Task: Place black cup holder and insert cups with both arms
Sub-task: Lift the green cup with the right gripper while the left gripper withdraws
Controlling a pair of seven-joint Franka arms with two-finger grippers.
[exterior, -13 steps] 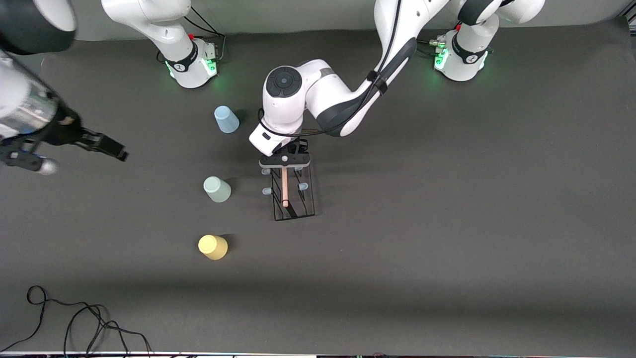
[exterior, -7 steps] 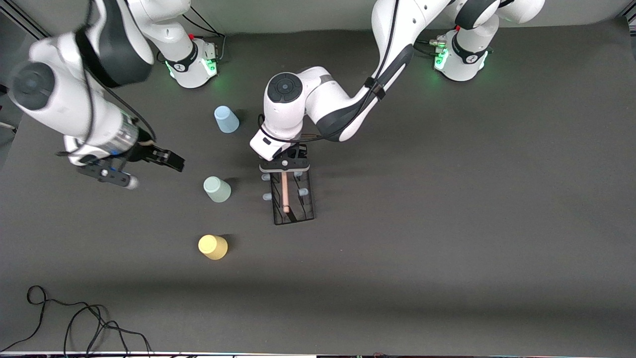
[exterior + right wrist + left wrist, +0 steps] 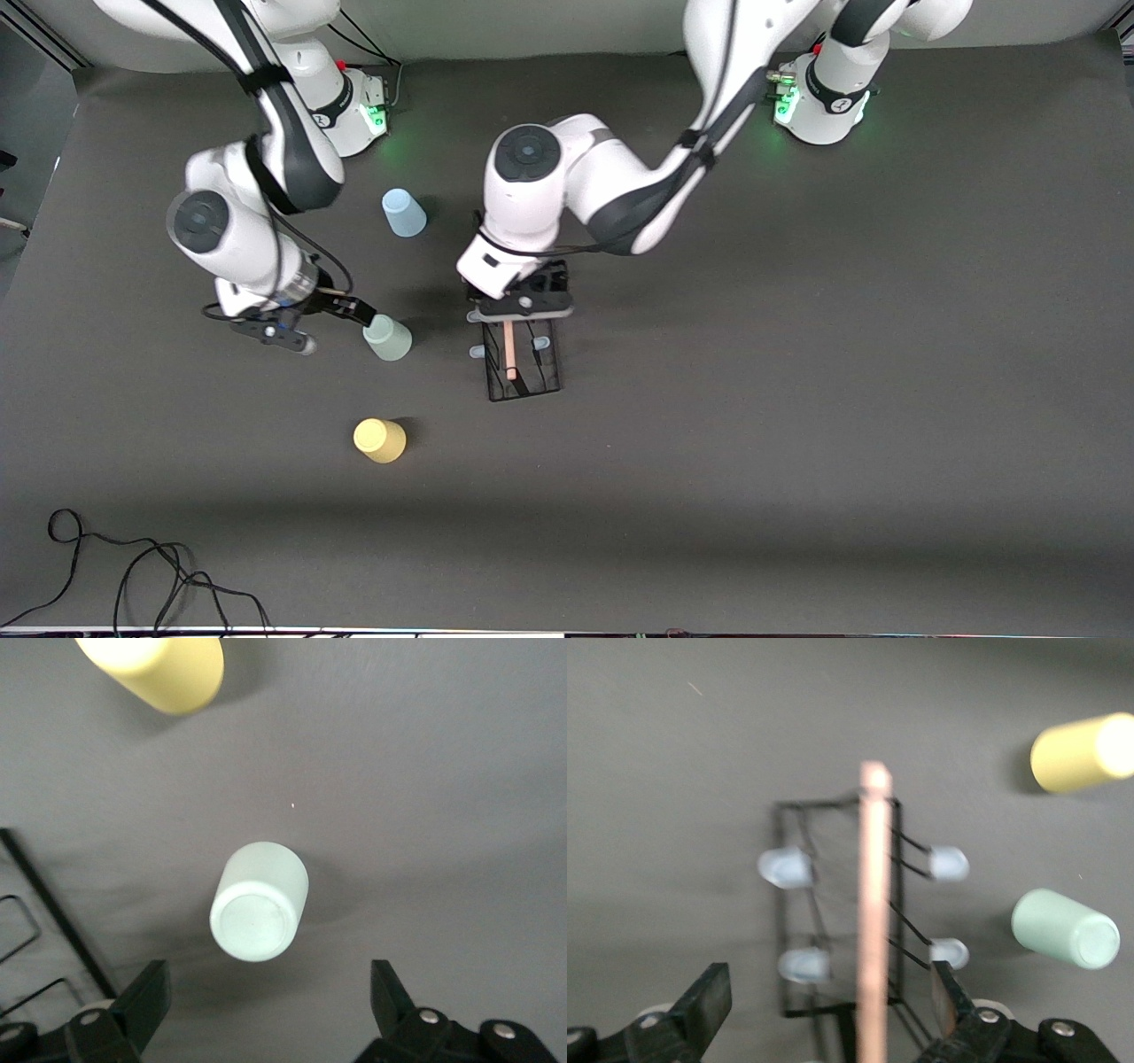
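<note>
The black cup holder [image 3: 523, 361] stands on the table mat, its wooden rod handle [image 3: 874, 904] on top and pale pegs [image 3: 786, 867] sticking out at both sides. My left gripper [image 3: 523, 306] hangs open over the holder's end toward the arm bases. Its fingers [image 3: 709, 999] stand wide on either side of the rod without touching it. My right gripper [image 3: 359, 312] is open just beside the grey-green cup [image 3: 387, 338], which stands clear ahead of the fingers [image 3: 151, 997]. The light blue cup [image 3: 403, 213] stands farther from the front camera, the yellow cup [image 3: 380, 440] nearer.
A black cable [image 3: 133, 567] lies coiled near the front edge at the right arm's end. The arm bases [image 3: 350, 111] glow green along the back edge. The left arm's elbow [image 3: 602, 177] hangs over the table next to the holder.
My left gripper has opened and let go of the rod handle. The right arm has swung in from the table's end to beside the grey-green cup.
</note>
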